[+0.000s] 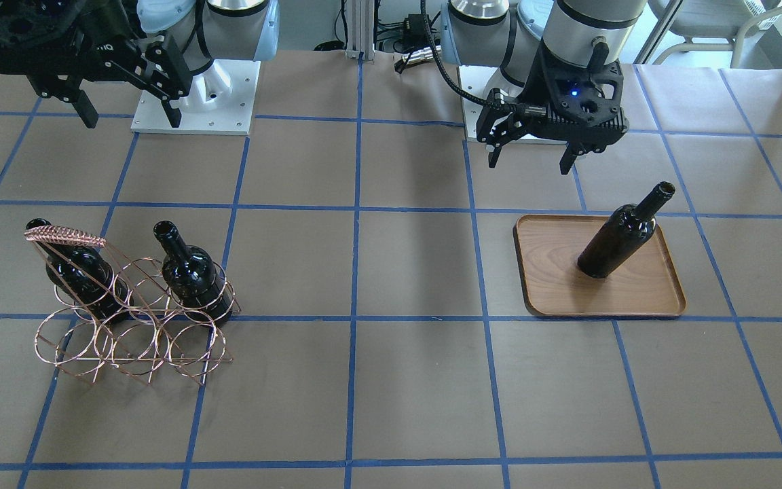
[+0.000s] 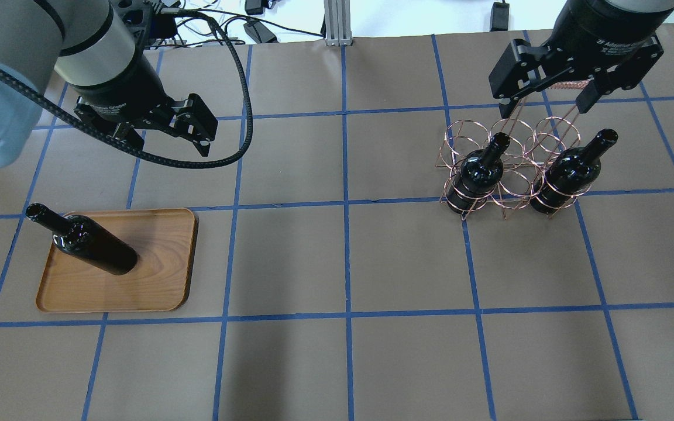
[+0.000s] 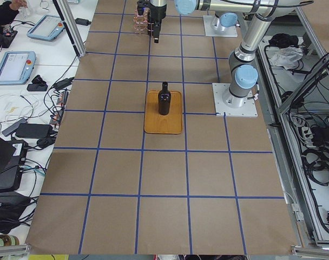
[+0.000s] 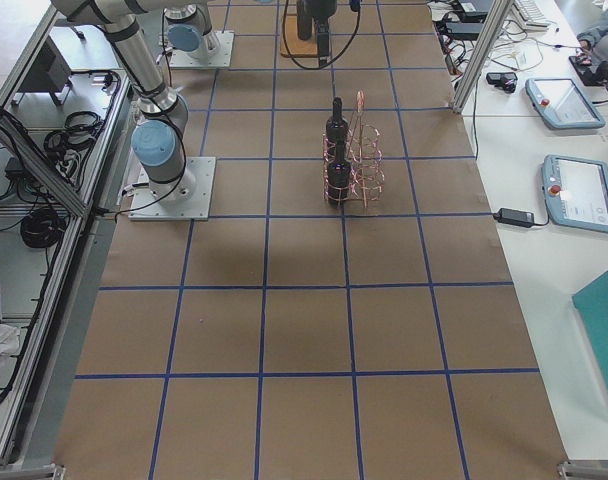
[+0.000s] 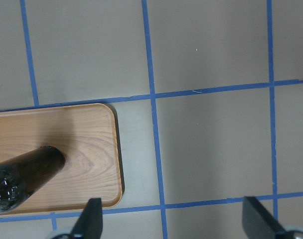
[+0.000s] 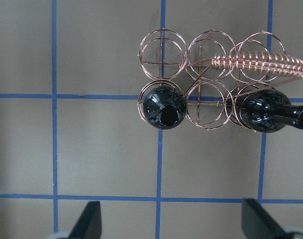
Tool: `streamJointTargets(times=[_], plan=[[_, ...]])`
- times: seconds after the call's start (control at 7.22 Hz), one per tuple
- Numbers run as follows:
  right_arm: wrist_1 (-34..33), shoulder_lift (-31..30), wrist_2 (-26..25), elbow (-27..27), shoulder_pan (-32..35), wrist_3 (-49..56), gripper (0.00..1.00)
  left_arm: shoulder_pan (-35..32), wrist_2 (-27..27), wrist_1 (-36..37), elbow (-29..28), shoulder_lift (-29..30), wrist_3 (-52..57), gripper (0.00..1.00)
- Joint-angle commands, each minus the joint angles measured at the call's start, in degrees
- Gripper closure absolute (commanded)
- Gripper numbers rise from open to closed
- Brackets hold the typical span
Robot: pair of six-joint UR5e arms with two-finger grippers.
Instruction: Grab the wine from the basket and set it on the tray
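One wine bottle (image 1: 618,234) stands upright on the wooden tray (image 1: 635,292); it also shows in the overhead view (image 2: 88,242) on the tray (image 2: 155,269). Two more bottles (image 1: 191,272) (image 1: 79,268) stand in the copper wire basket (image 1: 133,339), in its row nearer the robot. My left gripper (image 1: 530,163) is open and empty, hovering above the table on the basket's side of the tray. My right gripper (image 1: 132,122) is open and empty, high up on the robot's side of the basket. The right wrist view looks down on the basket (image 6: 211,50) and both bottles (image 6: 161,107) (image 6: 263,112).
The table is brown paper with a blue tape grid. The two arm bases (image 1: 194,95) (image 1: 499,102) stand at the robot's edge. The basket's coiled handle (image 1: 65,236) rises above its rings. Operator pendants lie on side benches (image 4: 574,190).
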State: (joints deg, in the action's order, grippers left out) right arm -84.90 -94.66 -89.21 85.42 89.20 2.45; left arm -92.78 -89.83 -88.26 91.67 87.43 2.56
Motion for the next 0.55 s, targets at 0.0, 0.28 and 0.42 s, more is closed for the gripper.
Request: streamJointTargets(times=[0.0,0.28,0.42], plan=[[-0.35,0.00,-0.09,0.01,0.01,0.01,0.00,0.14,2.11,-0.07,0.00,0.02,0.43,0.00],[-0.18,0.00,0.00,0.01,0.01,-0.07,0.00,0.14,1.68,0.02,0.08,0.55,0.61,0.00],[-0.18,0.00,0.09,0.01,0.01,-0.16,0.00,0.31,1.59,-0.07,0.08,0.11,0.61,0.00]])
